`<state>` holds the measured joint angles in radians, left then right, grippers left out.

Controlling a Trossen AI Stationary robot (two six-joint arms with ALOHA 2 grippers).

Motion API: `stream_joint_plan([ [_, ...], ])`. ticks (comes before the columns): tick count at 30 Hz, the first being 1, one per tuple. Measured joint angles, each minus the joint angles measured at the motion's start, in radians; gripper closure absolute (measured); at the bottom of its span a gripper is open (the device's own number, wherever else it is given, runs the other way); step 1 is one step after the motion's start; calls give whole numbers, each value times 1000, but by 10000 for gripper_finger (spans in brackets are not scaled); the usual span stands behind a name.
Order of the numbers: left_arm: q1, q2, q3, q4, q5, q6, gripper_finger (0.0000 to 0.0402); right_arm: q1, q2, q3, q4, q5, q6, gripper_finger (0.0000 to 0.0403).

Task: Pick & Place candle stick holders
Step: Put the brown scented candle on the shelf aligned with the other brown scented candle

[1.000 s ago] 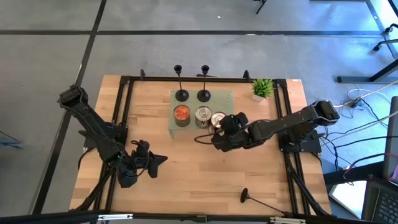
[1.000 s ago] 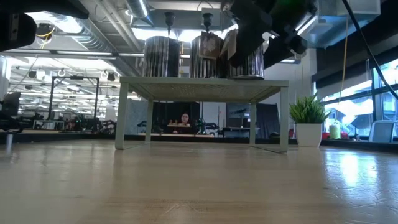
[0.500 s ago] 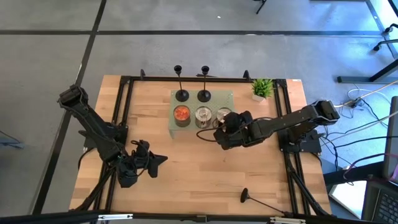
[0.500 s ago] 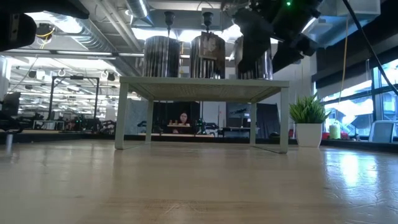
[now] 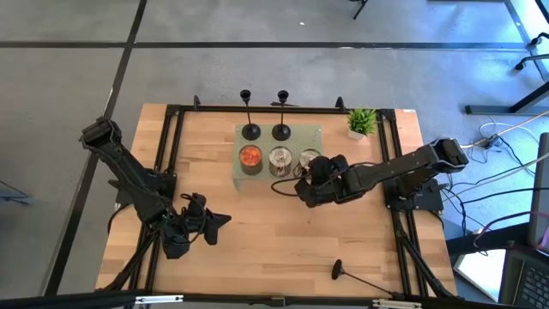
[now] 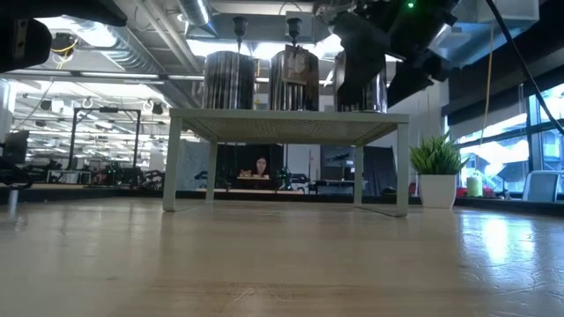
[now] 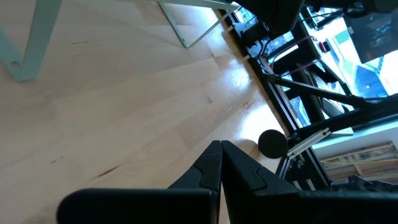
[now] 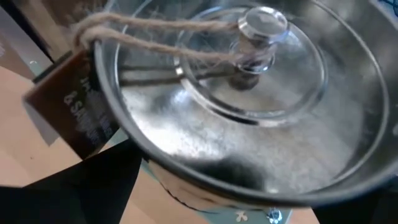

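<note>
A pale wooden worktop (image 5: 257, 232) in a black frame stands on a grey floor; the low view looks past it into a lit workshop. A small pale green stand (image 5: 243, 182) sits at the far middle of the worktop. On its far edge two black candle stick holders (image 5: 250, 130) (image 5: 281, 130) stand upright side by side. In front of them runs a row of three tin cans: an orange-topped can (image 5: 250, 156), a silver can (image 5: 280, 158), and a lidded silver can (image 8: 249, 106) with a twine-tied brown tag (image 8: 71, 109). The right gripper (image 5: 307, 176) is at this last can at the stand's right end, its fingers (image 8: 81, 186) spread wide on either side of the can's wall. A third candle stick holder (image 5: 356, 276) lies on its side near the worktop's front right edge, well apart from the stand. The left gripper (image 5: 221, 220) waits well above the front left of the worktop with its fingers (image 7: 211, 168) pressed together, holding nothing. A potted green plant (image 5: 361, 122) stands at the far right corner.
</note>
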<state>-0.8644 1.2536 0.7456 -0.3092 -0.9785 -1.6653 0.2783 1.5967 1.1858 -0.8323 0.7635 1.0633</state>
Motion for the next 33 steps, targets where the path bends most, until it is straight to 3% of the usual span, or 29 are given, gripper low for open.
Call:
stream_joint_plan([
  [33, 0, 0, 0, 18, -16, 3, 400, 5, 0, 0, -2, -27, 9, 3],
])
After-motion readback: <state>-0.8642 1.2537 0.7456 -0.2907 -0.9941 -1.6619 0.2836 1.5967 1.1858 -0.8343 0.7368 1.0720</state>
